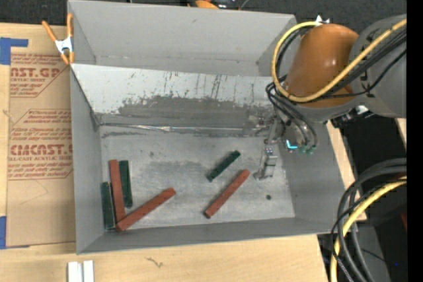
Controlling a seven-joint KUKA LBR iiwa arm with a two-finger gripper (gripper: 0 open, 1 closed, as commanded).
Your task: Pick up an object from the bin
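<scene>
My hand (268,167) hangs low at the 3 o'clock side of the bin (165,36). I cannot tell whether it is wide or narrow, and I see nothing in it. A red-brown stick (227,194) lies at its 7 o'clock and a dark green stick (223,166) at its 9 o'clock, both flat on the floor. By my judgement, the grasp and lift are not yet done.
</scene>
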